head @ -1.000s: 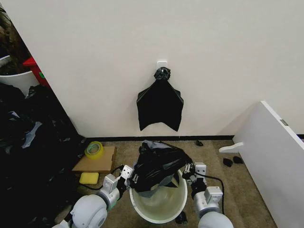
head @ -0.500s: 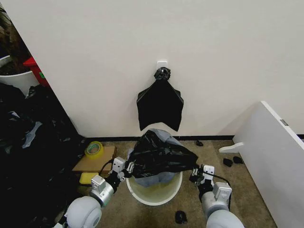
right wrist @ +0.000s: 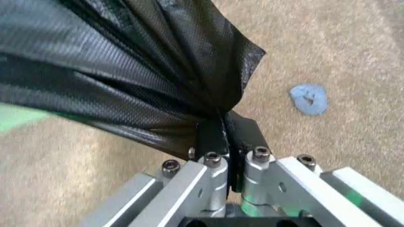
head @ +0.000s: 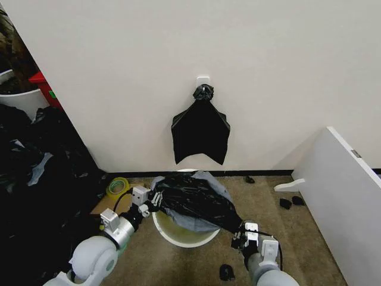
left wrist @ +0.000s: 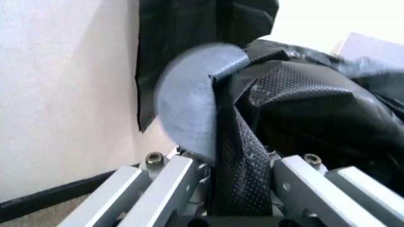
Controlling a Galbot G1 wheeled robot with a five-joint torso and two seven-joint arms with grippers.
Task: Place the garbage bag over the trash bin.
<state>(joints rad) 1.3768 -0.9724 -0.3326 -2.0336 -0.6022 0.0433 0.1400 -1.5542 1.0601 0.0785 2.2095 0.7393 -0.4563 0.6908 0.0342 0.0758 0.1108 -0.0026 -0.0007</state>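
From the head camera I see my left gripper [head: 153, 201] reaching forward at the left rim of the round cream-white plastic trash bin [head: 178, 238], pinching one edge of the thin glossy black garbage bag [head: 193, 201]. My right gripper [head: 237, 236] sits lower and nearer me, off the bin's right side, clamped on the opposite edge. The bag is stretched between them across the bin's mouth, its far part held above the bin, not over the back rim. The left wrist camera shows film pinched between the jaws; the right wrist camera shows bunched folds gripped above tan carpet [right wrist: 75, 156].
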